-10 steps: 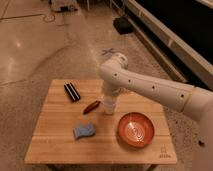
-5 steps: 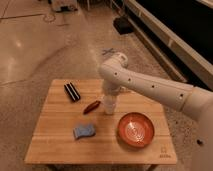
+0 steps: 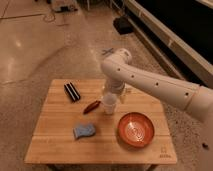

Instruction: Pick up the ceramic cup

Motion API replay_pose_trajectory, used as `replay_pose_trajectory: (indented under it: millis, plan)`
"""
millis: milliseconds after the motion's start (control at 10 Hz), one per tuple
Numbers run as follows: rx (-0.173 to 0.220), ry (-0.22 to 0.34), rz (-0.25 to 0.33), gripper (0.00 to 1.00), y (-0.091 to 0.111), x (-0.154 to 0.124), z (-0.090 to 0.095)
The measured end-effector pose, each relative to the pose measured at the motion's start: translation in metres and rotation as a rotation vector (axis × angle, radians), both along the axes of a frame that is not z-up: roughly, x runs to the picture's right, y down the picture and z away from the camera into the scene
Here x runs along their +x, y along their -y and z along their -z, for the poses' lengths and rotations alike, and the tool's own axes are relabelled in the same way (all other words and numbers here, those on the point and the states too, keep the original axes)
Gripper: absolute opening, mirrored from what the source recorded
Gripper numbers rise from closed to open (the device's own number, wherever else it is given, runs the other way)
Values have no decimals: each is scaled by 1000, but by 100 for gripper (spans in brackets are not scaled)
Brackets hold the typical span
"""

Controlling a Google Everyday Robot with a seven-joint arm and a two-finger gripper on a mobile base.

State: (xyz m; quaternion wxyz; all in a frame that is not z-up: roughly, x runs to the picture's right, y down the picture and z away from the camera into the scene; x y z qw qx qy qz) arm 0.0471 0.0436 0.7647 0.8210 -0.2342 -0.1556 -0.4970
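Risk, table [image 3: 55, 145]: if lowered too far, likely to jam the cup against the wood and tip it.
Risk, arm [image 3: 150, 85]: bulky, slanting from right edge of frame to centre; hides much of the grasp from view, so hard to catch a misaligned grip.
Risk, orange bowl [image 3: 135, 129]: lower right of centre, near the cup but apart; liable to be clipped on a sideways lift.
Risk, ceramic cup [image 3: 109, 106]: centre of frame, upright on the table; smooth tapered wall (wider at the rim) prone to slipping from an off-centre squeeze.
Gripper [image 3: 110, 96]: right at the cup's top, under the wrist; open.
Around: black striped block [image 3: 73, 92] upper left, blue sponge [image 3: 84, 131] lower left, both well apart.
In the way: red pepper-like piece [image 3: 91, 106], just left of the cup; could be nudged.
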Motion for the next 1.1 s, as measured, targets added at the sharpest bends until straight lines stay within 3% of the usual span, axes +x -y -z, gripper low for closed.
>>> replay_pose_trajectory:
  millis: [600, 1100]
  plan:
    - [-41, -51, -47, 80, -28, 32, -36]
    - [-69, -45, -86, 78, -49, 38, -61]
